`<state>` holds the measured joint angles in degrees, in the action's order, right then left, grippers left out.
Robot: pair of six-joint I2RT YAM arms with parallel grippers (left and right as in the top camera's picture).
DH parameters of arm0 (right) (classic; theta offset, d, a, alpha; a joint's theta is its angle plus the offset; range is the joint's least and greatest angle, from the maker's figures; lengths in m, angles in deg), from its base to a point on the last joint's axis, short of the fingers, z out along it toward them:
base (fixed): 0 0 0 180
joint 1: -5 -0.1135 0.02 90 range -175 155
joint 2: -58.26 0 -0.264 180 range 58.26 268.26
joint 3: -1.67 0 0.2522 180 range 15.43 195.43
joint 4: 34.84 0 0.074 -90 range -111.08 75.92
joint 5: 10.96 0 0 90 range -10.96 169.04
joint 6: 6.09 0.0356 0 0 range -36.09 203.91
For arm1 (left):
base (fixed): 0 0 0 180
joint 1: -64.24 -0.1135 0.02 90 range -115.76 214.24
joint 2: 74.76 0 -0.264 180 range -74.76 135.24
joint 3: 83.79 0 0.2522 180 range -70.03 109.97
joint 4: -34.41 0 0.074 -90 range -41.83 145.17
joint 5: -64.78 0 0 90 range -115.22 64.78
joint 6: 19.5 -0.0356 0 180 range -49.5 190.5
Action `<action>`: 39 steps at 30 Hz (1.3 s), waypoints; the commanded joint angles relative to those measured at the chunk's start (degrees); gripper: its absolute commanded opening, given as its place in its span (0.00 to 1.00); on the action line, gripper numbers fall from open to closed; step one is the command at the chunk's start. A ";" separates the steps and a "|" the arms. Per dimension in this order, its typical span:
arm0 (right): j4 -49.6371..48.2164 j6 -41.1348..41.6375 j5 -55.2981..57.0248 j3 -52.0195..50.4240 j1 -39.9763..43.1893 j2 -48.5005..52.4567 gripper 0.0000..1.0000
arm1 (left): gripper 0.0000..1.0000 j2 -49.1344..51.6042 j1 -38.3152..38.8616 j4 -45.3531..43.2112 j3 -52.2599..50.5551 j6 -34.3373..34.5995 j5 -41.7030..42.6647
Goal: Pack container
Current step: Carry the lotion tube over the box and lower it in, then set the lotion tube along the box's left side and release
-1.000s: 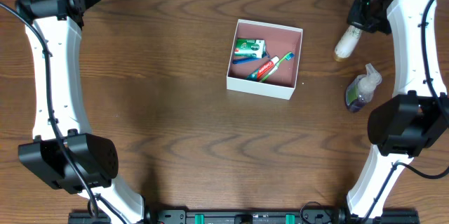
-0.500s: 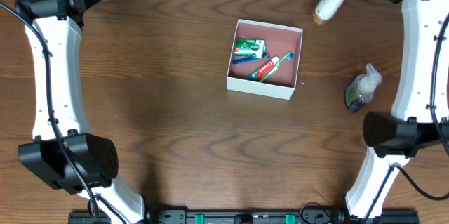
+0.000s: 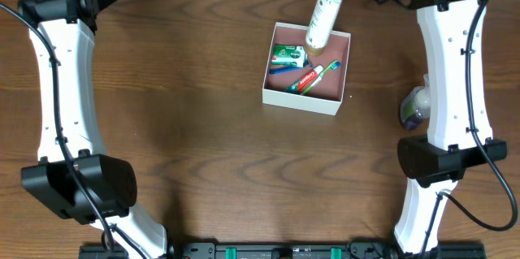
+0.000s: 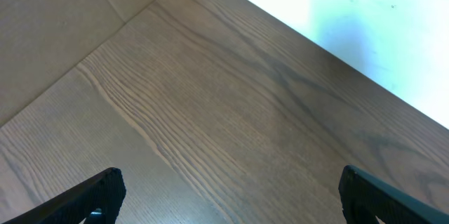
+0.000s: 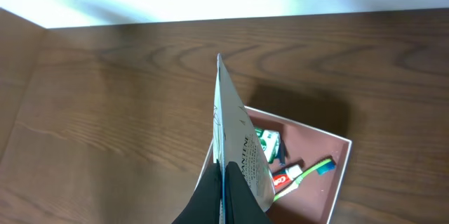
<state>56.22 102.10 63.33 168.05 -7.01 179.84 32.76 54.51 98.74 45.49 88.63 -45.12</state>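
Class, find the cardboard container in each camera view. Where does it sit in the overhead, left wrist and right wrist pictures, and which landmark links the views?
Overhead: container right of centre, in the upper half.
Left wrist: not in it.
Right wrist: container at bottom right, partly behind the white tube.
Shared landmark: the green toothbrush lying inside it.

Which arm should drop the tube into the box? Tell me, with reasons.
Right. The right gripper is shut on the white tube, whose lower end hangs over the inside of the container. The left gripper is open and empty, far off to the left of it.
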 commanded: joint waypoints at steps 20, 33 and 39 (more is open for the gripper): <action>-0.15 -2.91 -1.25 0.35 -7.54 6.01 0.01 | 0.98 -0.15 -0.11 -0.04 -0.28 -0.31 -0.94; 0.66 -6.03 -1.31 0.24 -9.35 10.91 0.01 | 0.98 -0.15 -0.11 -0.04 -0.28 -0.31 -0.94; 0.68 -8.04 -1.29 0.24 -10.84 13.18 0.01 | 0.98 -0.13 -0.11 -0.04 -0.28 -0.31 -0.94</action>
<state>57.18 95.88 63.33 167.83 -16.71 192.04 32.76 54.51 98.74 45.49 88.63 -45.12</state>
